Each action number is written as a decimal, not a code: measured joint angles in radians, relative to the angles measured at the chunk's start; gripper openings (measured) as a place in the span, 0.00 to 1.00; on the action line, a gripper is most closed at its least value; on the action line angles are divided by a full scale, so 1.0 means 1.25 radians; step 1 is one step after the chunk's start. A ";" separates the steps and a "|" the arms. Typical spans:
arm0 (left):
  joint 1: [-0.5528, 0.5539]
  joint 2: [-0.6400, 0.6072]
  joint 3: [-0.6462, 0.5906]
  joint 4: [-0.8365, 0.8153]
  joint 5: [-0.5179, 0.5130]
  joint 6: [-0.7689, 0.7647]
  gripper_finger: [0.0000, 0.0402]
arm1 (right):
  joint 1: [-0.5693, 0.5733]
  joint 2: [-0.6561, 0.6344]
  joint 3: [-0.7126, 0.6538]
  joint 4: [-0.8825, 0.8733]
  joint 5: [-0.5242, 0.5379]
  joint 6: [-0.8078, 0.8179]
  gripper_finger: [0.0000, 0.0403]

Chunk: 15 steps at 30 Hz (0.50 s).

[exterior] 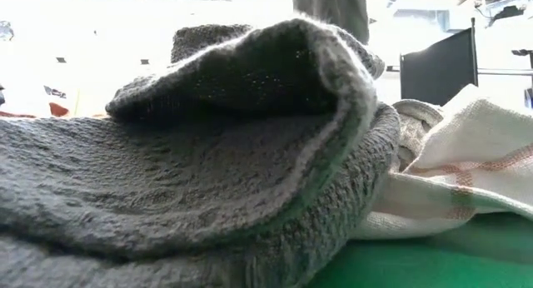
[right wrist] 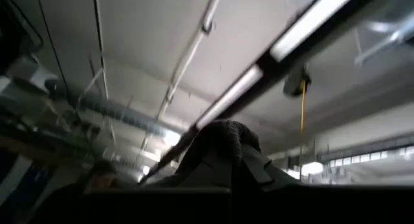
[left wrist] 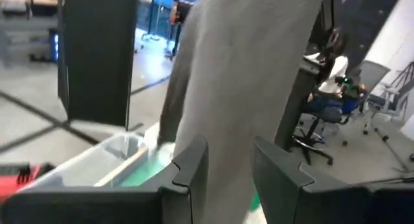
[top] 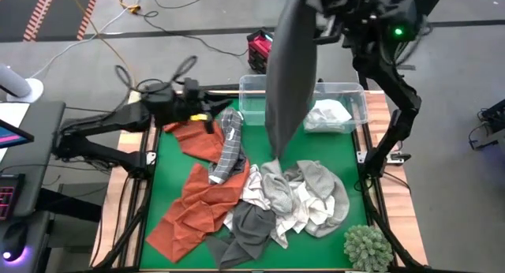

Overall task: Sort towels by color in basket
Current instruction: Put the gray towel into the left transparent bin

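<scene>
A long dark grey towel (top: 288, 68) is held up high above the table by the right gripper (top: 331, 9), whose fingers are seen in the right wrist view clamped on a bunched fold of the cloth (right wrist: 220, 143). The towel hangs down over the clear plastic basket (top: 359, 107) at the far edge of the green table (top: 170, 166), and its lower tip reaches the heap of cloths below. A white towel (top: 327, 115) is seen lying inside the basket. The left gripper (top: 217, 115) is held just beside the hanging towel, its fingers (left wrist: 191, 169) spread apart and empty, with the grey cloth seen beyond them. On the table a rust-orange towel (top: 193, 206), a grey-and-white checked towel (top: 229, 147), light grey towels (top: 316, 190) and another dark grey towel (top: 248, 229) are piled together. A green spiky ball (top: 367, 245) is set at the near right corner.
</scene>
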 joint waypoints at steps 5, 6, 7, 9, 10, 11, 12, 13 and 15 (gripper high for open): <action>0.000 0.082 0.000 0.096 0.001 0.040 0.36 | 0.007 -0.006 0.000 -0.131 0.001 -0.042 0.05; 0.000 0.096 0.000 0.096 0.001 0.039 0.40 | 0.008 -0.007 0.000 -0.152 0.002 -0.050 0.05; 0.000 0.110 0.000 0.095 0.001 0.037 0.44 | 0.008 -0.007 0.000 -0.169 0.002 -0.055 0.05; -0.001 0.138 0.000 0.095 0.006 0.023 0.53 | 0.008 -0.007 0.000 -0.186 0.003 -0.057 0.05; -0.001 0.153 0.000 0.096 0.013 0.017 0.58 | 0.008 -0.007 0.000 -0.188 0.003 -0.057 0.05; -0.001 0.171 0.000 0.100 0.016 0.008 0.62 | 0.008 -0.007 0.000 -0.189 0.004 -0.057 0.05; -0.001 0.192 0.000 0.112 0.016 0.000 0.66 | 0.008 -0.008 0.000 -0.190 0.004 -0.057 0.05; -0.001 0.212 0.000 0.125 0.017 -0.005 0.70 | 0.008 -0.008 0.000 -0.191 0.004 -0.057 0.05; -0.001 0.257 0.000 0.162 0.019 -0.006 0.75 | 0.012 -0.009 0.000 -0.195 0.007 -0.057 0.05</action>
